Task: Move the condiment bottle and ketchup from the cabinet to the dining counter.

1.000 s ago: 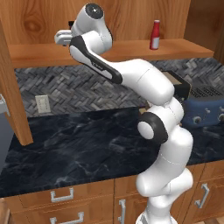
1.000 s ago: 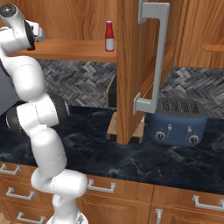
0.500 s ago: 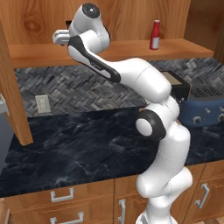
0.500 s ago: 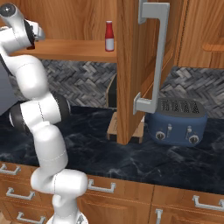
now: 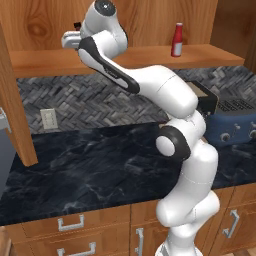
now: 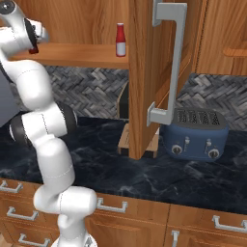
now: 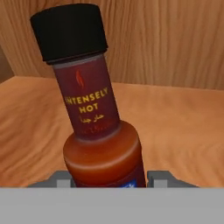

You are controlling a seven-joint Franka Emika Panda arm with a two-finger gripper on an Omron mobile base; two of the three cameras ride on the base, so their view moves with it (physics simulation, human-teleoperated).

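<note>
Item: condiment bottle (image 7: 94, 113), dark red with black cap, held tilted and just lifted off the wooden shelf (image 5: 210, 55) of the cabinet (image 6: 140, 72), toward its left end, well apart from the ketchup (image 5: 176, 40) standing farther right on the same shelf. Sitting between the two fingertips of the tool (image 7: 109, 179), low on the wide body, below the narrow neck. Tool: flanking the bottle closely on both sides, already pressing. Appearing leaned in the hand view. Risks, as judgement: lifting before a firm clamp, letting the smooth rounded body slide down or out; closing off-centre, pushing the bottle sideways or tipping it against the back panel; gripping so low, leaving the tall neck free to swing and pivot during a fast withdrawal; pulling out carelessly, dragging the base along the shelf or clipping the shelf's front edge; swinging the long arm wide, knocking the open door or sweeping toward the ketchup; dropping from shelf height onto the black surface (image 5: 75, 170) below, rolling out of reach.
</note>
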